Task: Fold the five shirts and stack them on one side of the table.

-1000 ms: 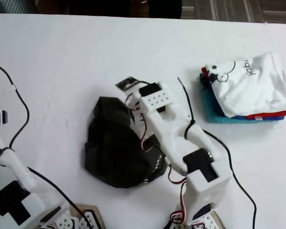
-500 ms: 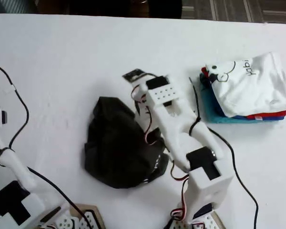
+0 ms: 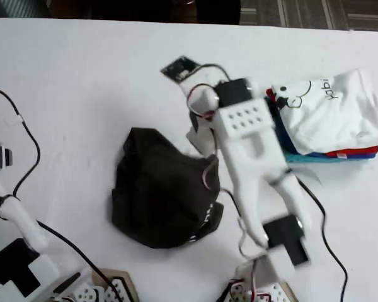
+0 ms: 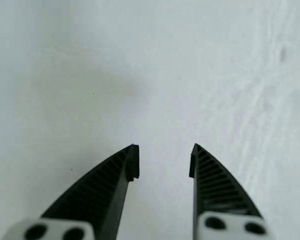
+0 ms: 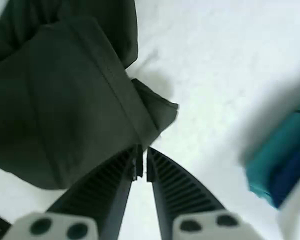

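The right gripper [image 5: 141,159], jaws almost together and holding nothing, hovers over the white surface [image 5: 210,60]. The bunched black shirt [image 5: 55,100] lies just beside its tips, and the folded stack [image 3: 327,116] is farther off on its other side. The left gripper [image 4: 162,162] is spread apart above bare surface. The shirt looks soft, light and floppy, so a pinch at an outer folded edge seems best.
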Tool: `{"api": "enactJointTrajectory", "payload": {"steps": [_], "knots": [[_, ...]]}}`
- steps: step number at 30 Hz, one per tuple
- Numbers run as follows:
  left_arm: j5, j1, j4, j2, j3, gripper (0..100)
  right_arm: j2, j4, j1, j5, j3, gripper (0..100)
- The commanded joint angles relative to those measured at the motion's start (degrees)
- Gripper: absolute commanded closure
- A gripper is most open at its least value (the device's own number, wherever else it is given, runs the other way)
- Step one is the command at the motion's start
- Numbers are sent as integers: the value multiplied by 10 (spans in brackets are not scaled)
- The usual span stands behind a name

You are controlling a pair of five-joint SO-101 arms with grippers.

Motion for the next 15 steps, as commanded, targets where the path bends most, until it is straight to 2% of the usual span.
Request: {"api": "enactJointTrajectory", "payload": {"steps": [1,5,7,11,15], "knots": [[0,26,-1,-21,7,813,-158,22,36,25,-15,979],[3,87,51,-21,-16,813,-289,22,105,26,69,979],[4,120,71,-21,-45,813,-323,9,116,22,136,978],[5,165,83,-21,-83,813,-323,-103,63,20,278,943],[41,174,84,-21,-87,813,-270,-196,-11,-26,380,778]]}}
